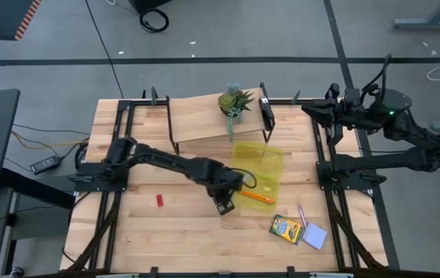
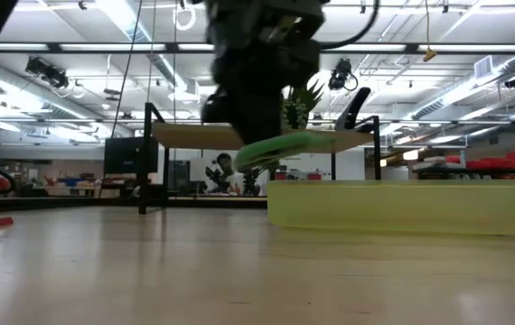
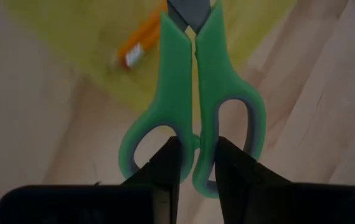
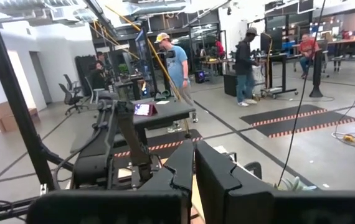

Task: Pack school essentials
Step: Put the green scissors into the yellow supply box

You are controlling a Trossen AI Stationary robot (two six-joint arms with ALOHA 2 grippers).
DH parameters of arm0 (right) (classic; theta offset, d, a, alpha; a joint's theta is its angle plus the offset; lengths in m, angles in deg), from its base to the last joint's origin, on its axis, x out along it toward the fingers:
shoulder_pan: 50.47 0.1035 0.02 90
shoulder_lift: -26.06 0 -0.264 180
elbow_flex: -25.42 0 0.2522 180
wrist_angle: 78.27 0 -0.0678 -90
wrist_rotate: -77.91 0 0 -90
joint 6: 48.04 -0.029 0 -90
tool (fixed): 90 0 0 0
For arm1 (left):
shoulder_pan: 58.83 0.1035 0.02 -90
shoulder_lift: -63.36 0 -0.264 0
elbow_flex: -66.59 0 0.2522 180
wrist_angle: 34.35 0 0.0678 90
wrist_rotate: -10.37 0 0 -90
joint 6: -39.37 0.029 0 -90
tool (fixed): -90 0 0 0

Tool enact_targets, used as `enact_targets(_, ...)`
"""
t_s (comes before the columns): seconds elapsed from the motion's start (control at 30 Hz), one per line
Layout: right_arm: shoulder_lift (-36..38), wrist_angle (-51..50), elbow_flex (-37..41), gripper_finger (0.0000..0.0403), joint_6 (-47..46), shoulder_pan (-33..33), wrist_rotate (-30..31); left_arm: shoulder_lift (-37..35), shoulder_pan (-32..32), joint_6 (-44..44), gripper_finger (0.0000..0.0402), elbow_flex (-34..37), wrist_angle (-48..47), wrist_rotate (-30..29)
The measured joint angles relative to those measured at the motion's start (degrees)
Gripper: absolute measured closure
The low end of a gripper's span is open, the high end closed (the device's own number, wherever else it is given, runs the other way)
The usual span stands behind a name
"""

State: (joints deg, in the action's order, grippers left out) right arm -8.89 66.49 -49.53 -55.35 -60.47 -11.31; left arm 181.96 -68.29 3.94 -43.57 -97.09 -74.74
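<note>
The green-handled scissors (image 3: 193, 106) hang in my left gripper (image 3: 196, 171), which is shut on their handles just off the near left corner of the translucent yellow plastic box. In the low view the scissors (image 2: 280, 149) float above the wood beside the box (image 2: 402, 206). An orange pencil (image 1: 256, 198) lies on the box's near end. The crayon box (image 1: 286, 228), the pink pen (image 1: 302, 215) and the pale blue notepad (image 1: 315, 235) lie flat on the table at the near right. My right gripper (image 4: 194, 171) is shut and raised at the far right. My left gripper pinches the two inner bars of the handle loops (image 3: 195, 146), where they meet, between its two fingers (image 3: 168, 168). The fingers come steeply from above. The scissors are lifted clear of the table, roughly level, with the blades (image 3: 193, 9) pointing toward the yellow box.
A small potted spiky plant (image 1: 235, 104) stands on a raised wooden shelf (image 1: 204, 120) at the far middle. A small red object (image 1: 159, 200) lies on the table left of my left gripper. Bare wood stretches along the near left.
</note>
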Motion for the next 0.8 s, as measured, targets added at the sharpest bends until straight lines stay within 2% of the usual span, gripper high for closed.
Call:
enact_targets(0.17, -0.11, -0.13, 0.00, 0.0380, 0.04, 0.02, -0.09, 4.07, 3.07, 7.64, 0.0329, -7.67, -3.53, -0.18)
enact_targets(0.37, -0.12, -1.06, 0.00, 0.0380, 0.04, 0.01, -0.09, 8.51, 4.96, 18.34, 0.0330, -13.77, -2.80, -2.21)
enact_targets(0.63, -0.12, -1.27, 0.00, 0.0380, -0.02, 0.00, -0.20, 10.92, 4.36, 37.77, 0.0321, -13.84, 2.20, -10.85)
enact_targets(0.8, -0.09, -1.22, 0.00, 0.0380, -0.15, 0.02, -0.27, 10.94, 4.53, 46.97, 0.0320, -13.81, 2.11, -11.41)
